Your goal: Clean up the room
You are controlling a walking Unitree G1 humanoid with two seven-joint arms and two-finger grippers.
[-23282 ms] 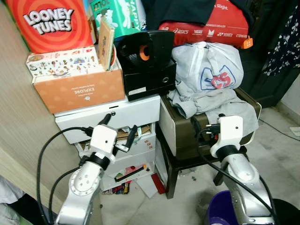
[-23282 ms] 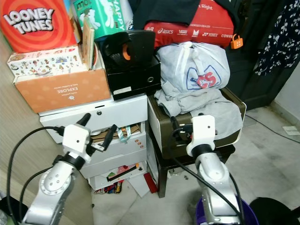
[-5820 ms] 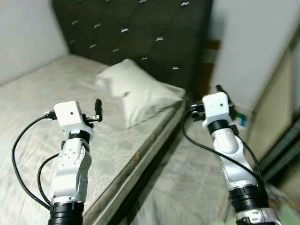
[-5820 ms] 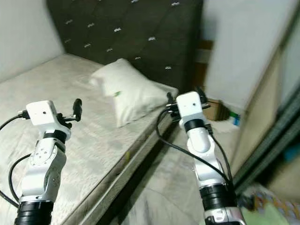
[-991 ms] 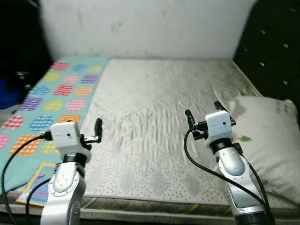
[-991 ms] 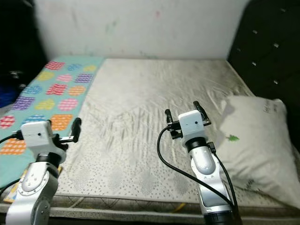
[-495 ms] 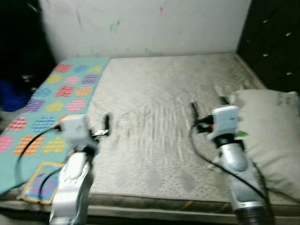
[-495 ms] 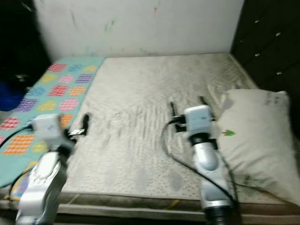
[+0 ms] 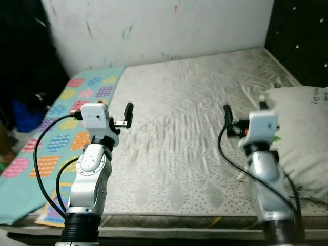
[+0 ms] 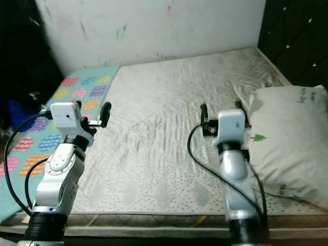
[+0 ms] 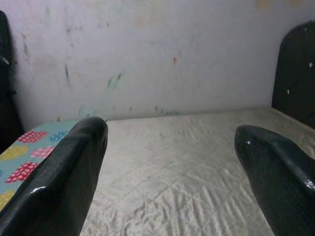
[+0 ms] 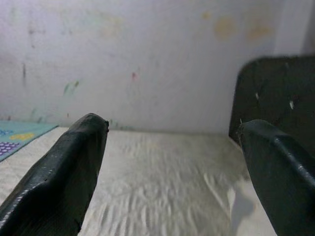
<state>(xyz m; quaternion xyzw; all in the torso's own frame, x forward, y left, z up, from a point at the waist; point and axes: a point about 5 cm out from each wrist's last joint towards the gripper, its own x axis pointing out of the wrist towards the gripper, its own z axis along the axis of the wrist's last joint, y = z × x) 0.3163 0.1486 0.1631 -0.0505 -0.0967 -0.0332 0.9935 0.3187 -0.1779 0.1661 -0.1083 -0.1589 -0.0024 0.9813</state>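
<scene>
Grey quilted mattress (image 9: 189, 133), its near edge running across the foot of the head views. Above that edge, left gripper (image 11: 170, 162) and right gripper (image 12: 172, 162) hover level, each with fingers spread wide and holding nothing. A white pillow (image 10: 289, 138) lies on the mattress to the robot's right, against the dark tufted headboard (image 9: 302, 36). At left, a teal patterned sheet (image 9: 56, 138) covers the mattress side. The broad middle of the mattress lies bare up to the marked white wall (image 9: 159, 31)

A wide bed (image 9: 195, 102) with a pale quilted mattress stands against a scuffed white wall (image 9: 154, 25). A dark tufted headboard (image 9: 302, 36) rises on the right, with a deep shadowed corner on the left.
</scene>
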